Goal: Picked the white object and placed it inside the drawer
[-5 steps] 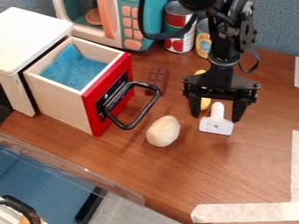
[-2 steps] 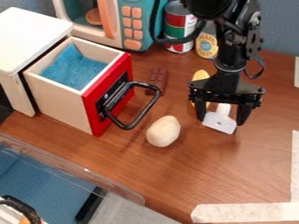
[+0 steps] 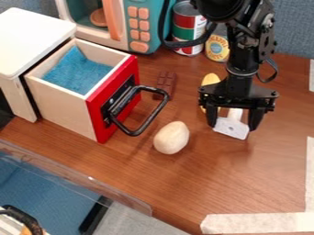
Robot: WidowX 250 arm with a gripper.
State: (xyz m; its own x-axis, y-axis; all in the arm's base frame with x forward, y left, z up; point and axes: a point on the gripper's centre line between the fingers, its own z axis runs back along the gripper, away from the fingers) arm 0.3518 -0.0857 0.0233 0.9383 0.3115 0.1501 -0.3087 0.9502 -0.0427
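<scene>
in the camera view, the black fingers [image 3: 255,119] stand open astride the white t-shaped piece [image 3: 231,129] on the brown wooden worktop [image 3: 239,179]. square them to its slanted head before closing — then lift well above the red-fronted wooden drawer [image 3: 64,109] before lowering.

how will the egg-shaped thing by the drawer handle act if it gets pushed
The egg would probably roll, since its sides are rounded, and likely in a curve, as one end looks narrower. It looks stiff, with a smooth surface that may slip a little.
</scene>
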